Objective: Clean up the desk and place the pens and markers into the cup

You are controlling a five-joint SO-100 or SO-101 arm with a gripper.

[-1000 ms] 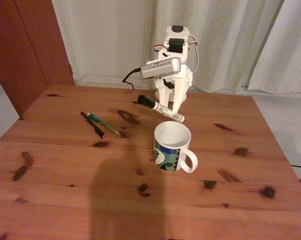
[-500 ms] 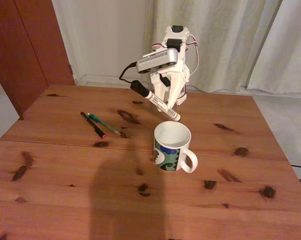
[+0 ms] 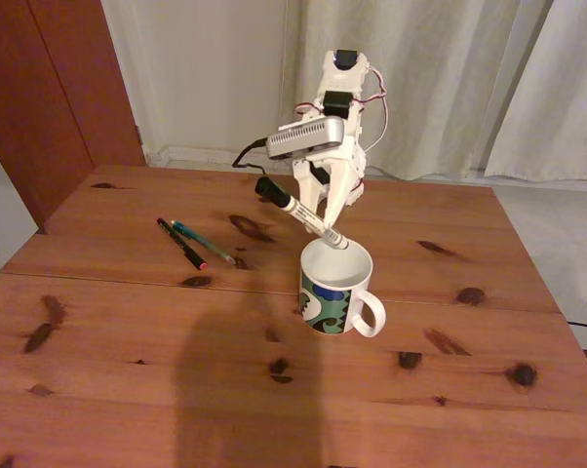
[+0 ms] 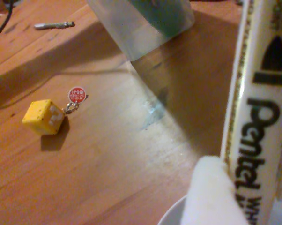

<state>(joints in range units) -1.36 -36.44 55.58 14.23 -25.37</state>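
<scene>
Hand [image 3: 318, 210] grips marker [image 3: 301, 215] tilted over cup [image 3: 336, 286]; released now, its tip might catch the far rim and tumble onto the surface [image 3: 176, 331].

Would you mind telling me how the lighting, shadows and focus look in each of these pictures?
Fixed view: dim, warm light; a broad soft shadow falls across the near desk in front of the cup; the marker is fairly sharp. Wrist view: the marker label is readable though soft, the white finger is blurred, and the yellow cube casts a small shadow.
</scene>
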